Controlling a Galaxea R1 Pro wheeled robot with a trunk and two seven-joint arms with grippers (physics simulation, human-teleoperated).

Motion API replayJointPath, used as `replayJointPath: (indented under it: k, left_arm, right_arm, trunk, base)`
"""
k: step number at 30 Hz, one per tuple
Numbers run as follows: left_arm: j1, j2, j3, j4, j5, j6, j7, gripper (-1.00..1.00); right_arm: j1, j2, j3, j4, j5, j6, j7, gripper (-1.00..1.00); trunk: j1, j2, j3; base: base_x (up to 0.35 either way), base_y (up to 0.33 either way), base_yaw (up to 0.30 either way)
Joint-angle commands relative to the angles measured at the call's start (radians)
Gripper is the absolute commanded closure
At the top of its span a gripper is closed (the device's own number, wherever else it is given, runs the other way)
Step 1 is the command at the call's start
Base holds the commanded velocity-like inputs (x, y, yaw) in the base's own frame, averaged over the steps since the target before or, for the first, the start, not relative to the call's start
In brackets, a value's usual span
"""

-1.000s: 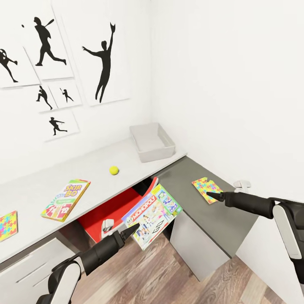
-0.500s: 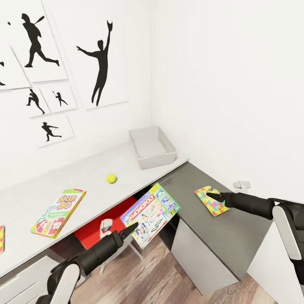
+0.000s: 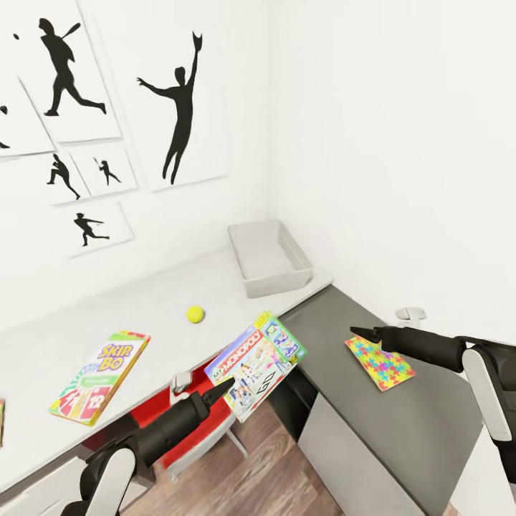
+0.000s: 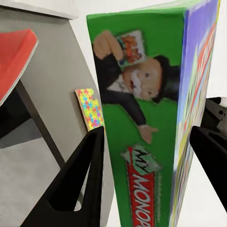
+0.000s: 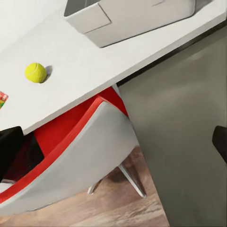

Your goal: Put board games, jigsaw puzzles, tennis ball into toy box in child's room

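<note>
Left gripper (image 3: 228, 388) clamps the Monopoly box (image 3: 256, 364) above the red chair (image 3: 188, 423).
Right gripper (image 3: 356, 332) released over the puzzle (image 3: 378, 362); toy box (image 3: 269, 256) far on the tabletop (image 3: 129, 315).

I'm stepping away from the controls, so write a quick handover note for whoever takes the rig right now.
Left hand: shut on the Monopoly box, held in the air in front of the white desk.
Right hand: carrying nothing, hovering above the grey side table; the pictures don't settle whether it is open or shut.
Toy box: at the desk's far end by the wall, looks empty.
On the desk: tennis ball and Skip-Bo game.
On the grey table: one jigsaw puzzle.
Done: nothing in the toy box yet.
Left: put the Monopoly box in, then the ball, Skip-Bo, the puzzle and the remaining toys.
</note>
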State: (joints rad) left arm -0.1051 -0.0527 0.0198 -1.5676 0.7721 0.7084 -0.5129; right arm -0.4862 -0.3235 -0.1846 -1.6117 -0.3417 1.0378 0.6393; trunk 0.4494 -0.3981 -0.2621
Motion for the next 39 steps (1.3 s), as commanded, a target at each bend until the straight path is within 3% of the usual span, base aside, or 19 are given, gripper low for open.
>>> replayJointPath:
  k: [1, 21, 39]
  left_arm:
    - [-0.001, -0.001, 0.002, 0.000, 0.002, 0.007, -0.002, 1.00]
    - [-0.002, -0.002, -0.002, -0.002, 0.003, 0.011, -0.001, 1.00]
    - [-0.028, 0.009, 0.010, -0.017, 0.015, 0.028, -0.011, 1.00]
  right_arm:
    - [-0.001, 0.000, -0.002, -0.001, 0.005, 0.005, 0.007, -1.00]
    - [-0.002, 0.000, -0.006, -0.001, 0.006, 0.004, 0.004, -1.00]
    - [-0.003, -0.002, -0.013, -0.001, 0.006, 0.005, 0.003, -1.00]
  trunk:
    - [0.001, -0.002, -0.002]
    - [0.001, -0.002, -0.002]
    - [0.001, -0.002, -0.002]
  base:
    - [0.028, 0.006, 0.227]
    - [0.007, 0.001, 0.266]
    - [0.057, 0.039, 0.041]
